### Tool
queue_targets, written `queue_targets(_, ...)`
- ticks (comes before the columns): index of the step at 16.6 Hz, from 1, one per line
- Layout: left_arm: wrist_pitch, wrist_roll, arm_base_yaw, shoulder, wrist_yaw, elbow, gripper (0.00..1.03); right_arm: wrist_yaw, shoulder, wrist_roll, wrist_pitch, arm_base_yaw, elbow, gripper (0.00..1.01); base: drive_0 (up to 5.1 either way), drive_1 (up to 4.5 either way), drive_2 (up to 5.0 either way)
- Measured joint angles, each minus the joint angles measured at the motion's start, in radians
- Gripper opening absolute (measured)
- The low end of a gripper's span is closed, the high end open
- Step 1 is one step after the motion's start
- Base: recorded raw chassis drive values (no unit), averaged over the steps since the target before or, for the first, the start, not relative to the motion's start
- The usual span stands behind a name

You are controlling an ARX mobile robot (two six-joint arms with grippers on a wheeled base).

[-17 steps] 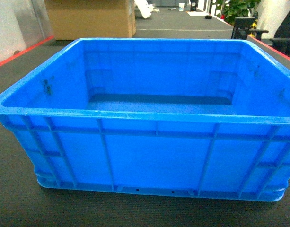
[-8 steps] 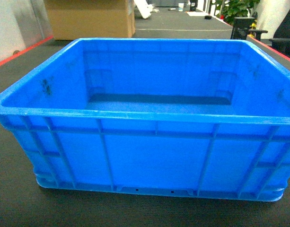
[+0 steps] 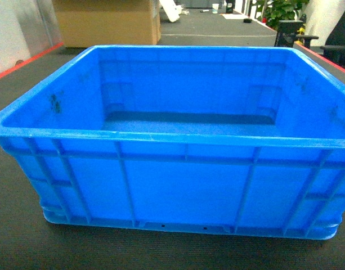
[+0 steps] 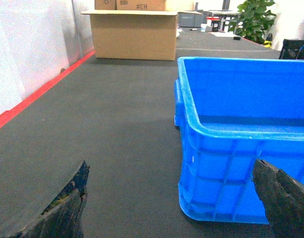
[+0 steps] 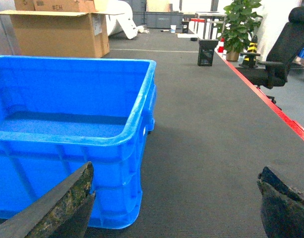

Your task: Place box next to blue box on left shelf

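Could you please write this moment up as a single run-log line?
phase: pre-grasp | box: on dark floor, empty, ungrasped | left gripper: open at box's left corner | right gripper: open at right corner | shelf: unseen

The left gripper hangs low with its worn black fingers spread wide apart. The right gripper matches it, jaws fully parted, both wrists held level and pointing forward.

The crate is being viewed closely, head-on from above; its corners are being flanked by low, forward-facing wrist cameras.
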Motion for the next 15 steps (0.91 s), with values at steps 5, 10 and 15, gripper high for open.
queue_targets(5,0.000,0.000,0.000,0.000,0.000,0.000,0.98,0.000,0.000,0.000,0.000,0.000,0.000,0.98,0.0,0.00,0.0)
queue_targets(10,0.000,0.000,0.000,0.000,0.000,0.000,0.98,0.000,0.000,0.000,0.000,0.000,0.000,0.98,0.0,0.00,0.0)
queue_targets(15,-0.041,0.015,-0.048,0.042,-0.053,0.006,0.98,-0.106,0.079,-0.006,-0.154,-0.043,0.048,0.98,0.0,0.00,0.0)
